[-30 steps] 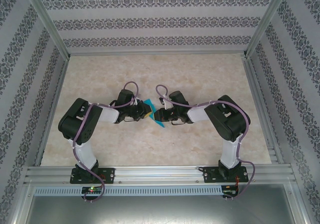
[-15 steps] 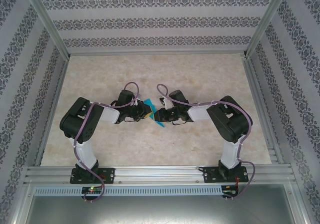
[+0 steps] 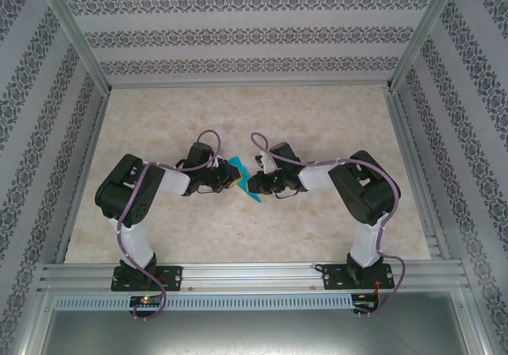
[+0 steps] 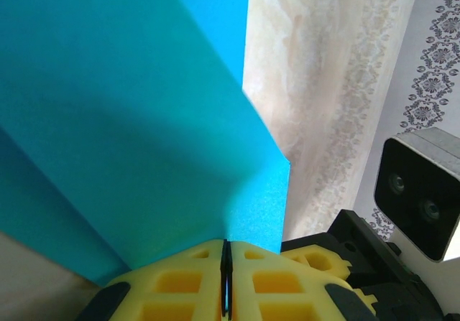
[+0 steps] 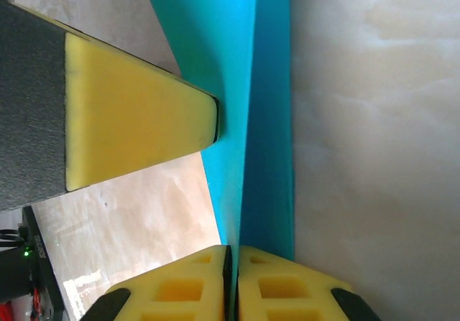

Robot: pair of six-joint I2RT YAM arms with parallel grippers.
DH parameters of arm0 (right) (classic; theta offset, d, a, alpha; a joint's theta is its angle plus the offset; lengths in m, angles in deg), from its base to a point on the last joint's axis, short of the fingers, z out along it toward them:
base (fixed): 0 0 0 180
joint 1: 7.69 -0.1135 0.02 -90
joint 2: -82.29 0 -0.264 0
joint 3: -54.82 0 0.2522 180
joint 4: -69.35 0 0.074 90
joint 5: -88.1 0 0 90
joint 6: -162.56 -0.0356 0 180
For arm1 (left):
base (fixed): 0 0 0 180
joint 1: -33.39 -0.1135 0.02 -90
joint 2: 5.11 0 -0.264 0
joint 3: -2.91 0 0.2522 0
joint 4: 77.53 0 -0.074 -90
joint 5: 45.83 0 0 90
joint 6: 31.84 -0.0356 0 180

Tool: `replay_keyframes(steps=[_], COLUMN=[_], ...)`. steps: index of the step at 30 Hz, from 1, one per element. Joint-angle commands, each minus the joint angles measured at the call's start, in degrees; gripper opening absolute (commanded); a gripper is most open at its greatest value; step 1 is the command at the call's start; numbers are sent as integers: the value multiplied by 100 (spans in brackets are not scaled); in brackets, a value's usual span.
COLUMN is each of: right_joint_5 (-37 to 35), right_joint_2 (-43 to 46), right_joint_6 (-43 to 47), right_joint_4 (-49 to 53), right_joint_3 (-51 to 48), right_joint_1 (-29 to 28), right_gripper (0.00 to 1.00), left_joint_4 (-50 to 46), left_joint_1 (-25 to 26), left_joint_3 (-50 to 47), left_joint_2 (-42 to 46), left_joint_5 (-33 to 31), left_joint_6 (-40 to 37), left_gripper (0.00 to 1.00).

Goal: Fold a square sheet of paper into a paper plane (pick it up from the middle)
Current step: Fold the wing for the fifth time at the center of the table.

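**Desk:** Entry one, end effectors. What do I list?

**Operator:** Left gripper (image 3: 232, 182): clenched. On my left wrist feed its yellow pads (image 4: 205, 260) sit flush, and the teal sheet (image 4: 136, 113) rises straight out of the seam between them. Right gripper (image 3: 254, 184): also clenched. On its wrist feed the pads meet, with the sheet's edge pinched in the seam. I enter both as grasping the sheet.

**Desk:** Entry two, location of the sheet.

**Operator:** Mid-table, between the two grippers, which face each other almost tip to tip over the marbled tabletop (image 3: 238, 117). From overhead I see teal just beyond the fingertips on the far side and again on the near side. I log its long axis as running far to near, across the line joining the grippers. I cannot tell whether it touches the tabletop.

**Desk:** Condition?

**Operator:** Partly folded. My right wrist feed shows a doubled strip with a straight crease leading directly away from the pads. One left-arm finger (image 5: 136, 131) comes in from the side, its tip at the sheet's edge.

**Desk:** Nearer arm?

**Operator:** Neither; each is on it from its own side. My judgement is that the coming crease needs one grip to anchor while the other carries its edge across that axis. Pulling the two apart would risk a tear.
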State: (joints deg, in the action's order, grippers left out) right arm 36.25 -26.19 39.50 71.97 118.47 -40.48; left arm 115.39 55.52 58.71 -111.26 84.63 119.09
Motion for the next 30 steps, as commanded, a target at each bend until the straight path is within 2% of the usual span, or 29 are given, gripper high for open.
replay_keyframes(steps=[1,4,15,21,30], right_joint_5=[-156,-197,141,120,209], right_joint_2=[-356,-386,258,388,76], right_joint_6=[67,133,96,212,234], right_joint_4=[253,443,887,1242,1309], right_joint_3=[56,154,323,356,394], right_joint_1=[20,23,167,185,173], right_gripper=[12,13,25,24,13], left_joint_4=[156,125,204,198,206], left_joint_1=[56,57,47,46,46], left_joint_3=[58,30,-139,-135,-181], left_joint_2=[-116,-143,-138,-136,-89], left_joint_5=[20,3,-66,-57,-60], left_joint_6=[-8,11,64,60,77], left_gripper=[12,12,11,11,11])
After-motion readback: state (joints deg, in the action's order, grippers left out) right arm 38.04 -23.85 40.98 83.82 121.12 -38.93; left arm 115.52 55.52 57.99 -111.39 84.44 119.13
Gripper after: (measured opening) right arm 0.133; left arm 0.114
